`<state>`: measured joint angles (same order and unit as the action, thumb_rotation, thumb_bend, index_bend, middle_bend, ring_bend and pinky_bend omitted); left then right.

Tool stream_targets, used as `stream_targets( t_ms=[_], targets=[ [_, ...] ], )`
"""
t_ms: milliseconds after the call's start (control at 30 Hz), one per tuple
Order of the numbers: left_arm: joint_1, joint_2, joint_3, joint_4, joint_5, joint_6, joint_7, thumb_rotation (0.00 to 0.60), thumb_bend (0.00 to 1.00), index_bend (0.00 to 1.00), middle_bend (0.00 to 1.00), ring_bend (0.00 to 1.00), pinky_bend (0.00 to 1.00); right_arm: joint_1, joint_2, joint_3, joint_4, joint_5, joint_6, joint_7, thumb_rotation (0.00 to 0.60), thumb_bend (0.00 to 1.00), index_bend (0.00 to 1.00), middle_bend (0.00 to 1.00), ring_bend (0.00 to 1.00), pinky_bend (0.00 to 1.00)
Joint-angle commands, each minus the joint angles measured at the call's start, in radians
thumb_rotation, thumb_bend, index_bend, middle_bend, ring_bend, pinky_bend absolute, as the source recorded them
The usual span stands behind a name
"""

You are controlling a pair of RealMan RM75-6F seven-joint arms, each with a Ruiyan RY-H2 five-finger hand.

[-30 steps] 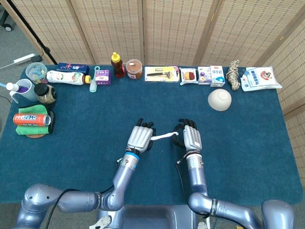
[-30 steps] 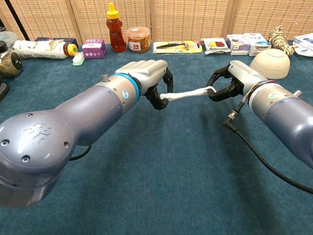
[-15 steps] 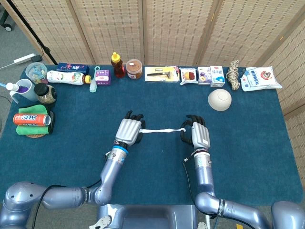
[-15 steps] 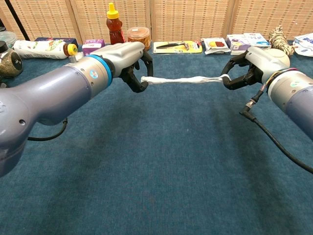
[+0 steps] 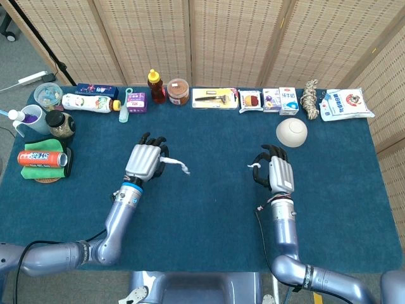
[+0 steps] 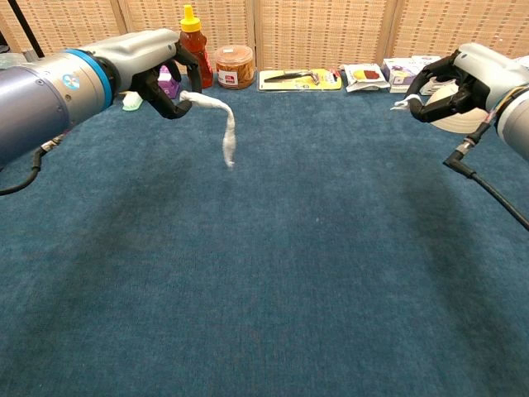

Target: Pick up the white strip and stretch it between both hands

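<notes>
**Strip in two pieces, hands well apart**

We hold the white strip [image 6: 216,124] in our left hand [image 5: 143,162], fingers curled around one end, and the rest of it hangs loose and limp below the hand, clear of the desk [image 5: 209,209]. It no longer spans the gap. Our right hand [image 6: 453,83] sits well apart from the left, close in front of the cream bowl [image 5: 292,132], its fingers pinched on a small white scrap [image 6: 407,102] that looks like the strip's other end. We judge that the strip has parted or slipped under tension, since neither view shows any white band between the two hands.

Taking the bowl as our landmark: the right hand is just on the near side of it, while the left hand and the dangling strip are far off to the left of it, nearer the honey bottle [image 6: 191,47] and the brown jar [image 6: 235,66] in the back row.

Both hands are raised off the desk, as they must be to keep a stretched strip free of the cloth. As we see it, the stretch cannot count as done; the loose end would need regrasping with the right hand.
</notes>
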<state>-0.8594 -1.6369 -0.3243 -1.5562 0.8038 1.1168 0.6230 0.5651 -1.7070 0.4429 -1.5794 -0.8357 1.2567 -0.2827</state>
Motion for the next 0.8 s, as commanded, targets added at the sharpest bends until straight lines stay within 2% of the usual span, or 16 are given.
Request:
stream_targets(
  t_ms=[33, 433, 600, 667, 733, 800],
  targets=[
    [0.009, 0.023, 0.002, -0.013, 0.010, -0.001, -0.019, 0.600, 0.44, 0.57, 0.23, 0.23, 0.08, -0.004, 0.015, 0.000, -0.014, -0.002, 0.005, -0.004, 0.600, 0.55, 0.58, 0.19, 0.11, 0.00],
    [0.006, 0.063, 0.001, -0.054, 0.016, 0.013, -0.033, 0.600, 0.44, 0.54, 0.23, 0.22, 0.08, -0.010, 0.070, -0.015, -0.067, 0.003, -0.017, -0.001, 0.600, 0.55, 0.54, 0.17, 0.10, 0.00],
    [-0.004, 0.080, 0.009, -0.082, 0.011, 0.002, -0.019, 0.600, 0.43, 0.36, 0.19, 0.18, 0.08, -0.006, 0.113, -0.043, -0.084, 0.000, -0.076, -0.002, 0.600, 0.56, 0.39, 0.11, 0.03, 0.00],
    [-0.009, 0.099, 0.018, -0.101, 0.000, -0.013, -0.003, 0.600, 0.43, 0.27, 0.13, 0.13, 0.08, -0.005, 0.140, -0.054, -0.093, 0.006, -0.107, -0.002, 0.600, 0.56, 0.32, 0.08, 0.01, 0.00],
    [-0.016, 0.125, 0.031, -0.123, -0.019, -0.035, 0.022, 0.600, 0.42, 0.13, 0.04, 0.04, 0.08, -0.002, 0.169, -0.068, -0.102, 0.017, -0.143, -0.008, 0.600, 0.55, 0.21, 0.03, 0.00, 0.00],
    [-0.023, 0.148, 0.041, -0.141, -0.037, -0.050, 0.043, 0.580, 0.38, 0.03, 0.00, 0.00, 0.04, 0.002, 0.195, -0.080, -0.111, 0.029, -0.173, -0.016, 0.600, 0.52, 0.09, 0.00, 0.00, 0.00]
  ],
)
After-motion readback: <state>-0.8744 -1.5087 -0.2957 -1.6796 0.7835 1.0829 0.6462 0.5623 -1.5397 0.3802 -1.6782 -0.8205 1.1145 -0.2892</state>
